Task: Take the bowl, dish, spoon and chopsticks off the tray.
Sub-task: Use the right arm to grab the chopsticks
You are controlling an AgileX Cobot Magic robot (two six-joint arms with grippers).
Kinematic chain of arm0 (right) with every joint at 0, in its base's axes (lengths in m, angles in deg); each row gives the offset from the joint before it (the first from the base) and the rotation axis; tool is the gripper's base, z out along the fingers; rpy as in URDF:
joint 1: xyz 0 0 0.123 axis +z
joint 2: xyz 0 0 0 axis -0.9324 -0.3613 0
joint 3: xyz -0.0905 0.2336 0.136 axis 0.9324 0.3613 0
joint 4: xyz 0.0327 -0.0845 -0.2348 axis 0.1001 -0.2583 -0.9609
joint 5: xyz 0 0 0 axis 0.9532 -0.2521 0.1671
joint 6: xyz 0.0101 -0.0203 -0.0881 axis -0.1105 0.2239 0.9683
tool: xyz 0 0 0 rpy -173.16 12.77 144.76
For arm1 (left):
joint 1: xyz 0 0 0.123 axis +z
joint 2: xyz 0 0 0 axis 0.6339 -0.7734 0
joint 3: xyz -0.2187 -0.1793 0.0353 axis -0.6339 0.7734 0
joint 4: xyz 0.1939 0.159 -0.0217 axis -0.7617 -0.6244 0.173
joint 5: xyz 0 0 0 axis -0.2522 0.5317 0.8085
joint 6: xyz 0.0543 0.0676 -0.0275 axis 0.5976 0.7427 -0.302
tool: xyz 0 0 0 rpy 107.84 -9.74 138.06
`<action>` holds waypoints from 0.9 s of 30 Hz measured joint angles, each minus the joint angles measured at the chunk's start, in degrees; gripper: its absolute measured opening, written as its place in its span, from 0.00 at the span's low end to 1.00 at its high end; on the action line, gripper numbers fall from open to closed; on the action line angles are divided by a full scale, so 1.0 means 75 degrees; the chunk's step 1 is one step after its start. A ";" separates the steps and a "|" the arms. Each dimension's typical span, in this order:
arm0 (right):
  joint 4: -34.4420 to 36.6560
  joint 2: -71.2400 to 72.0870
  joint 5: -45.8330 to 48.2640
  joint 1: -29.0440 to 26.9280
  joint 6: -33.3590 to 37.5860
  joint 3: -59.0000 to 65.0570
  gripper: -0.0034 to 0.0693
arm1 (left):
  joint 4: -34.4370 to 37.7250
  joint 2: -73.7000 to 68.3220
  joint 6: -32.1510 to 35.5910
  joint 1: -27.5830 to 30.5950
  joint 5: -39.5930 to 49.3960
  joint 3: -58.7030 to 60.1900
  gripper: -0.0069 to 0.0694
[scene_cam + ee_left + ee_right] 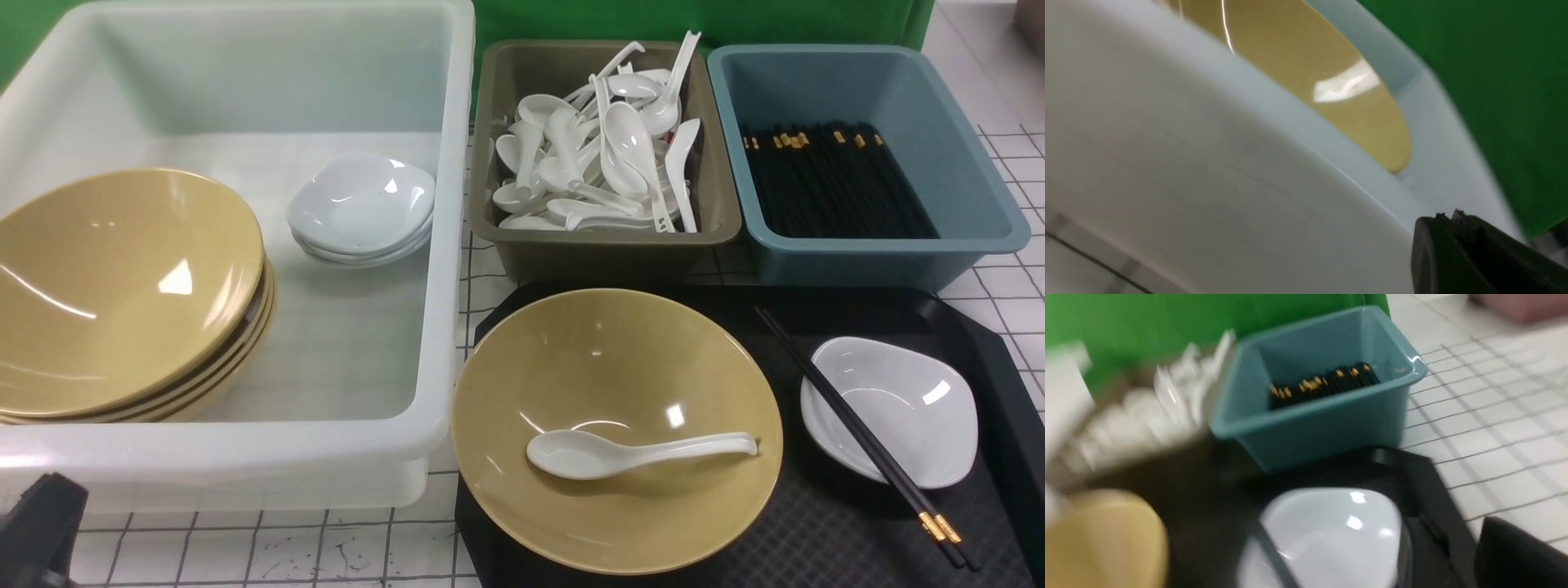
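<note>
Front view puts your left arm (37,527) low at the near-left corner beside the white tub (245,474), with the left gripper (1455,228) clenched empty. Farther on, the spoon (620,453) lies in the bowl (620,359) on the tray (816,523), and the chopsticks (857,433) cross the dish (914,408). Your right gripper (1519,555) is part open.

light: bright, overhead | glare: bowl (612,367) | blur: both wrist views
</note>
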 joint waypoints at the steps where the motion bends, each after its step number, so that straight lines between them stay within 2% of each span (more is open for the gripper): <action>1: 0.0118 0.0000 -0.0068 0.0000 -0.0785 0.0000 0.37 | 0.0598 0.0000 -0.0309 0.0000 -0.0035 0.0000 0.08; 3: 0.0273 0.0000 -0.0125 0.0000 -0.2315 0.0000 0.37 | 0.1652 0.0000 -0.0775 0.0000 -0.0063 0.0000 0.08; 4: 0.0282 0.0000 -0.0125 0.0000 -0.2443 0.0000 0.37 | 0.1822 0.0000 -0.0827 0.0000 -0.0065 0.0000 0.08; 5: 0.0308 0.0000 -0.0125 0.0000 -0.3147 0.0000 0.37 | 0.2181 0.0000 -0.0925 0.0000 -0.0090 0.0000 0.08; 6: 0.0324 0.0000 -0.0125 0.0000 -0.3473 0.0000 0.37 | 0.2379 0.0000 -0.0915 0.0000 -0.0123 0.0000 0.08; 11: 0.0330 0.0000 -0.0131 0.0000 -0.3691 0.0000 0.37 | 0.2581 0.0000 -0.0882 0.0000 -0.0153 0.0000 0.08; 15: 0.0330 0.0000 -0.0131 0.0000 -0.3518 0.0000 0.37 | 0.2797 0.0000 -0.0829 0.0000 -0.0159 0.0000 0.08; 17: 0.0330 0.0000 -0.0131 0.0000 -0.3451 0.0000 0.37 | 0.2816 0.0000 -0.0479 0.0000 -0.0088 -0.0081 0.08; 20: 0.0332 0.0000 -0.0134 0.0127 -0.3335 -0.0018 0.37 | 0.2564 0.0000 0.0685 0.0000 0.0156 -0.0798 0.08; 22: 0.0339 0.0000 0.0095 0.0378 -0.2717 -0.0323 0.37 | 0.2153 -0.0044 0.1782 0.0000 0.0478 -0.1588 0.08; 27: 0.0355 -0.0586 0.1128 0.1211 -0.0467 -0.1829 0.30 | 0.0750 -0.1437 0.3171 0.0000 0.2000 -0.3294 0.08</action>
